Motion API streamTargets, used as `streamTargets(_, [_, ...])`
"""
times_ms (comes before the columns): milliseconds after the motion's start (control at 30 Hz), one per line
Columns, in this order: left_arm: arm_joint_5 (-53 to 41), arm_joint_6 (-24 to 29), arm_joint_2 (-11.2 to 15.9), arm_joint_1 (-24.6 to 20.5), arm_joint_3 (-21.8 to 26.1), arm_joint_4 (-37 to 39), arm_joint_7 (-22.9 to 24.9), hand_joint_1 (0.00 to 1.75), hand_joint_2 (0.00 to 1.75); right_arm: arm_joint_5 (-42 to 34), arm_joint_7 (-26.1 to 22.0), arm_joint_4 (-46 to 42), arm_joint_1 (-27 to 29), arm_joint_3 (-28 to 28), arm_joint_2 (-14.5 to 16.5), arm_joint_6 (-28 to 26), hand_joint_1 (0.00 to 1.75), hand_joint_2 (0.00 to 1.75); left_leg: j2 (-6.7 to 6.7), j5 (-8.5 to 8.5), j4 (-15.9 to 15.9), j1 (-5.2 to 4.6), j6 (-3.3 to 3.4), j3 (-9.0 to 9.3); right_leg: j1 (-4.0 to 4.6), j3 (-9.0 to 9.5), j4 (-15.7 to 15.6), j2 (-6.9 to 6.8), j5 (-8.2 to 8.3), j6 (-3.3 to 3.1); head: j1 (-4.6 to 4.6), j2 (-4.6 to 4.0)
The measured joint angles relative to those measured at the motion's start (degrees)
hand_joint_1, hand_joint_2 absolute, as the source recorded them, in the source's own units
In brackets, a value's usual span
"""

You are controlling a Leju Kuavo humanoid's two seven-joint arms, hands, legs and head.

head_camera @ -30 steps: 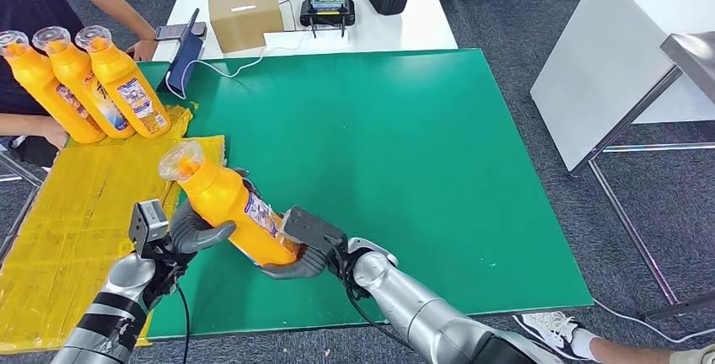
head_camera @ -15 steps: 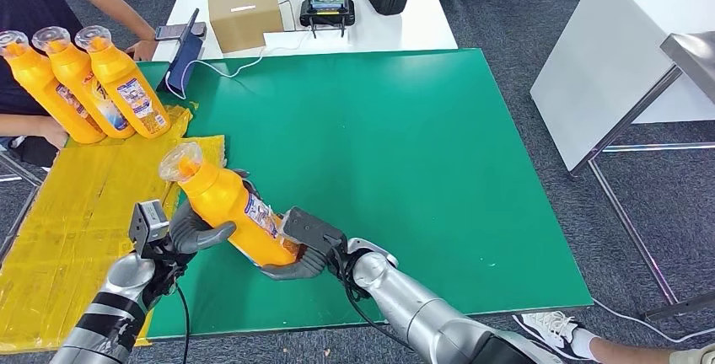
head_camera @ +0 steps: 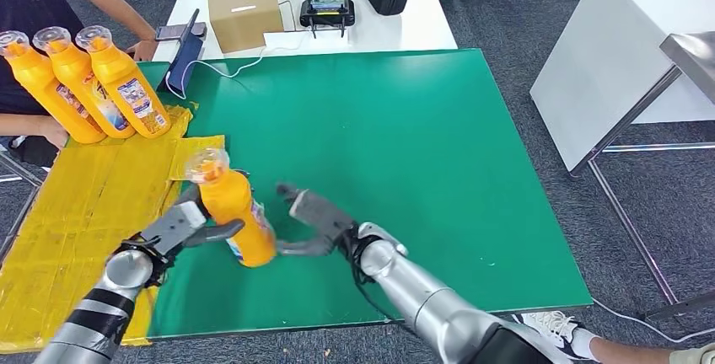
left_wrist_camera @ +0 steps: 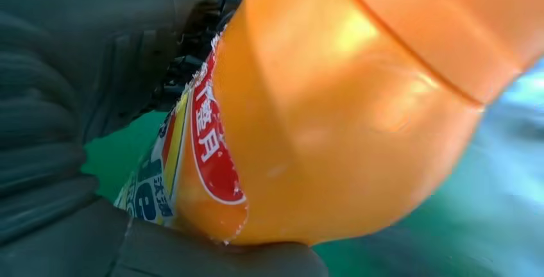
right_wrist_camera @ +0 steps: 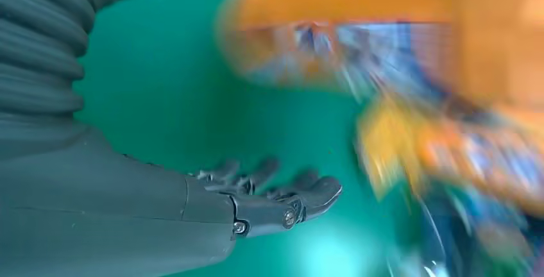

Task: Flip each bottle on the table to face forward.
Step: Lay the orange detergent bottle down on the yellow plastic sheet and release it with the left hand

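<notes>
Moving the orange bottle (head_camera: 234, 216) over the front-left part of the green mat (head_camera: 405, 153): base is in the air above the mat, clear cap up, body leaning slightly. Left hand (head_camera: 181, 227) grasps it from the robot's left, thumb wrapped across the front below the shoulder; the left wrist view confirms the hold, with the label's red and blue print (left_wrist_camera: 192, 155) turned toward that palm. Right hand (head_camera: 314, 221) is released, fingers spread, just beside the bottle but apart from it; the right wrist view shows its fingers (right_wrist_camera: 282, 197) extended over bare green, bottle blurred beyond.

Label orientation: a strip of label shows on the bottle's right side in the head view, not squarely to the front. Judgement: this bottle is upright but whether it faces forward cannot be settled; it still needs to be set down.

Farther back on the left, on the yellow sheet (head_camera: 76, 212), three orange bottles (head_camera: 80, 86) stand in a row touching, the nearest one's label visible. A person's arm (head_camera: 114, 2) reaches in behind them. Judgement: those three look finished; the held bottle is the last one seen left to do.
</notes>
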Motion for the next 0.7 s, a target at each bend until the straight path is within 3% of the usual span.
streamTargets(67, [-20.9, 16.4, 2.9, -0.6, 1.6, 1.0, 4.2, 1.75, 1.75, -2.4, 1.7, -6.2, -1.7, -3.8, -4.6, 1.8, 0.0, 1.75, 0.0, 0.05, 0.0, -0.01, 0.03, -0.01, -0.03, 0.01, 0.0, 0.0, 0.05, 0.05, -0.01, 0.0])
streamTargets(133, [-38.5, 25.8, 5.9, -0.2, 4.3, 1.6, 5.7, 1.75, 1.75, -3.6, 3.9, -12.3, -3.3, -8.5, -9.1, 4.5, 0.0, 1.75, 0.0, 0.06, 0.0, -0.02, 0.05, 0.0, -0.05, 0.02, 0.0, 0.02, 0.06, 0.07, -0.02, 0.0])
streamTargets(200, [-45.5, 25.7, 7.9, 1.1, 7.1, 1.8, 6.0, 1.75, 1.75, -3.5, 4.9, -17.1, -4.0, -12.5, -12.3, 6.0, 0.0, 1.75, 0.0, 0.06, 0.0, -0.02, 0.05, 0.0, -0.05, 0.0, 0.0, 0.02, 0.06, 0.08, -0.06, 0.0])
streamTargets(333, [-46.2, 23.3, 9.2, 3.5, 10.7, 1.9, 7.3, 1.75, 1.75, -3.0, 5.3, -23.2, -3.9, -16.8, -15.9, 6.7, 0.0, 1.75, -0.04, 0.06, 0.0, -0.02, 0.05, -0.14, -0.04, -0.11, 0.0, -0.01, 0.06, 0.08, -0.05, 0.0])
streamTargets(700, [-52.9, 22.1, 10.1, 5.3, 11.4, 3.6, 9.4, 1.75, 1.75, -3.0, 5.0, -27.7, -3.0, -19.0, -18.7, 6.7, 0.0, 1.75, -0.03, 0.07, 0.0, -0.01, 0.04, -0.15, 0.0, -0.13, 0.0, 0.01, 0.06, 0.08, -0.06, 0.0])
